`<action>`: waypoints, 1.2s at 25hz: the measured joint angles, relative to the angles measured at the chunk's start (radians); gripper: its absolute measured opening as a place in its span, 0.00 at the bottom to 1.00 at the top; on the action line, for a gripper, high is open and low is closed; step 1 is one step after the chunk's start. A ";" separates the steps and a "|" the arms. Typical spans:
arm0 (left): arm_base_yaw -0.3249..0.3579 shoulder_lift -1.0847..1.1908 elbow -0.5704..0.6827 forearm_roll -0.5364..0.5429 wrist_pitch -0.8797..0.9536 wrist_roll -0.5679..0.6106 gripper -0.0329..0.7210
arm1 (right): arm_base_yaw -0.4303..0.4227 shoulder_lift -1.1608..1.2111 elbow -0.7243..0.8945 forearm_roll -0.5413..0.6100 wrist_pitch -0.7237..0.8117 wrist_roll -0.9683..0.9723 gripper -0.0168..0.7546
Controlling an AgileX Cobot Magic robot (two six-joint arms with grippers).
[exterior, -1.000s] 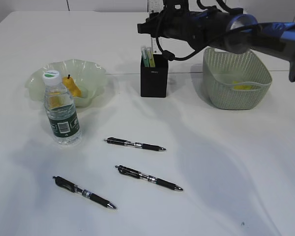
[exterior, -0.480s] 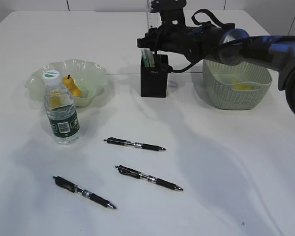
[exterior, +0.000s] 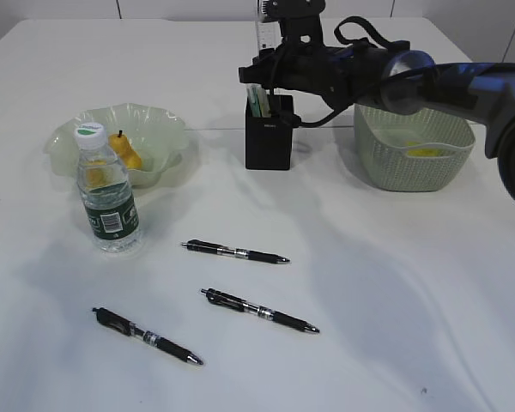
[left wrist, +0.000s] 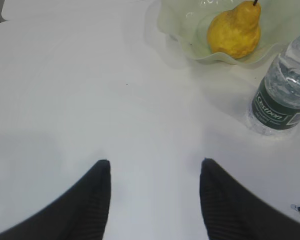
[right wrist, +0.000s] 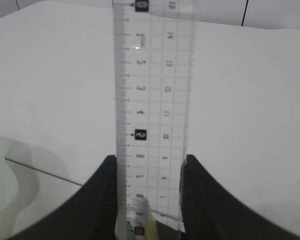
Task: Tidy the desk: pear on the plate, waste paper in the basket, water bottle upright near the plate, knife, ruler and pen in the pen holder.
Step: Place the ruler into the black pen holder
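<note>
My right gripper [right wrist: 150, 165] is shut on a clear ruler [right wrist: 152, 100] and holds it upright over the black pen holder [exterior: 269, 137]; the ruler's [exterior: 265, 26] lower end is at the holder's mouth, beside a green-and-white knife [exterior: 257, 101]. The yellow pear [exterior: 127, 154] lies on the pale green plate [exterior: 159, 124]. The water bottle [exterior: 107, 193] stands upright in front of the plate. Three black pens [exterior: 234, 252], [exterior: 259, 311], [exterior: 146, 336] lie on the table. My left gripper [left wrist: 155, 167] is open and empty above bare table, near the bottle [left wrist: 282, 95] and pear [left wrist: 235, 31].
The pale green basket [exterior: 412, 142] stands right of the pen holder with yellow paper [exterior: 425, 152] inside. My right arm [exterior: 395, 60] reaches across above the basket's rear. The left arm is out of the exterior view.
My right gripper has lowered the ruler toward the pen holder over the last second, then held nearly still. Everything else is unchanged.
</note>
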 joint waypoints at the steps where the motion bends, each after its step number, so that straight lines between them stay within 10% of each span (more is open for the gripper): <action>1: 0.000 0.000 0.000 0.000 0.000 0.000 0.58 | 0.000 0.000 0.000 0.000 0.000 0.000 0.38; 30: 0.000 0.000 0.000 0.000 -0.025 0.000 0.58 | -0.022 0.000 0.000 0.007 0.010 0.020 0.39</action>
